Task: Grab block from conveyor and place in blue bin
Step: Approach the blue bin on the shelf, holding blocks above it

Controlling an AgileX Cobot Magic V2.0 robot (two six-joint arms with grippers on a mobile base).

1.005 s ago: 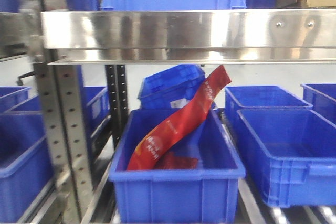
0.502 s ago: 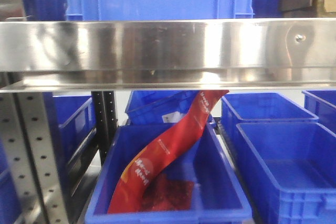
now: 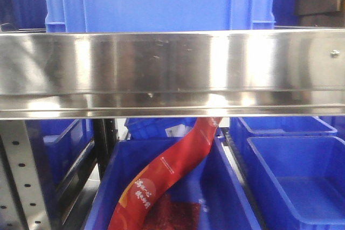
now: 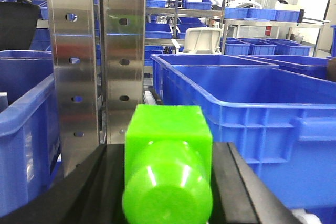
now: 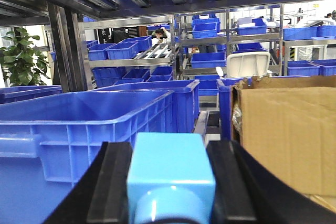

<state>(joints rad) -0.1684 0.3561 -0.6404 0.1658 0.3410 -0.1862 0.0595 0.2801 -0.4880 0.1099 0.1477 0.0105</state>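
My left gripper (image 4: 168, 156) is shut on a bright green block (image 4: 168, 166), whose square body and round end fill the space between the black fingers (image 4: 100, 182). My right gripper (image 5: 170, 166) is shut on a light blue block (image 5: 170, 174) of the same shape. A blue bin (image 4: 247, 98) stands right of the left gripper, beyond a steel rack post (image 4: 94, 56). A blue bin (image 5: 79, 129) stands left of the right gripper. In the front view a blue bin (image 3: 226, 197) holds a long red packet (image 3: 161, 181). The conveyor is out of view.
A steel shelf beam (image 3: 172, 74) crosses the front view, with a blue bin (image 3: 161, 1) on top. More blue bins (image 3: 296, 176) stand to the right. A cardboard box (image 5: 286, 135) stands right of the right gripper. Racks of blue bins fill the background.
The front view has moved closer toward the rack: the steel beam now sits larger and lower in the picture, covering more of the bin with the red packet.
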